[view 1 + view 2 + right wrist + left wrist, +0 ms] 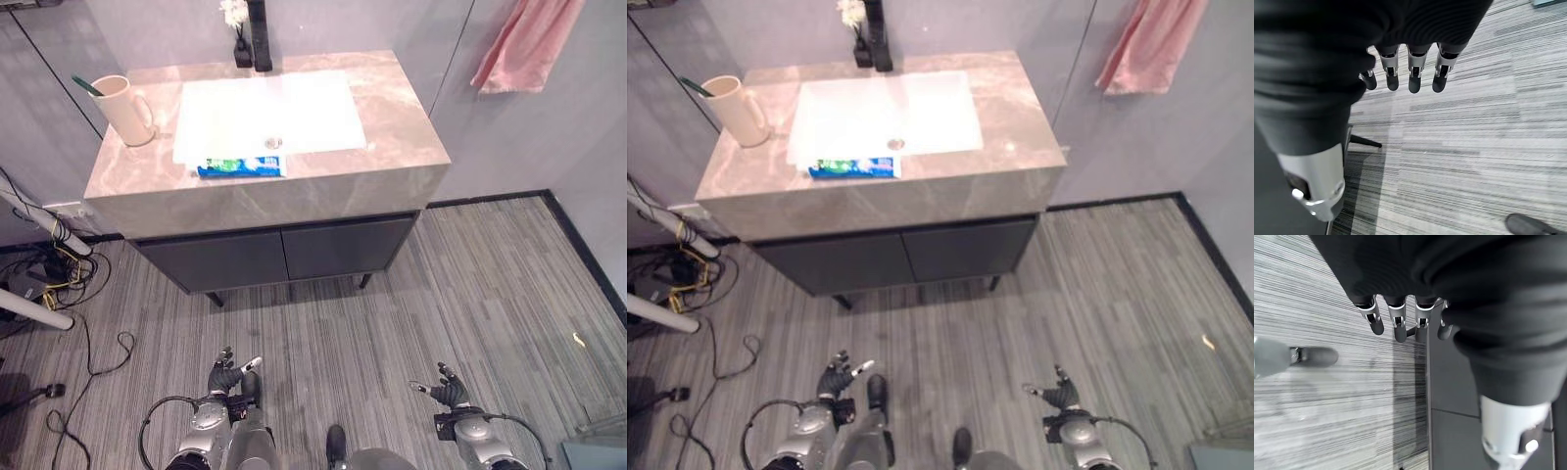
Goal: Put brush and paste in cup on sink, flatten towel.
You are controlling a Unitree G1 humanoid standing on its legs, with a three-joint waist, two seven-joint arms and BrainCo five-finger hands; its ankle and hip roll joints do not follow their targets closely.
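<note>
I see the cream cup at the left of the marble table, with a green brush handle poking out; its head is hidden inside. The blue-green paste lies on the front rim of the white sink. The pink towel hangs bunched on the wall at right, its top cut off. My left hand and right hand hang low over the striped floor, fingers relaxed, holding nothing.
</note>
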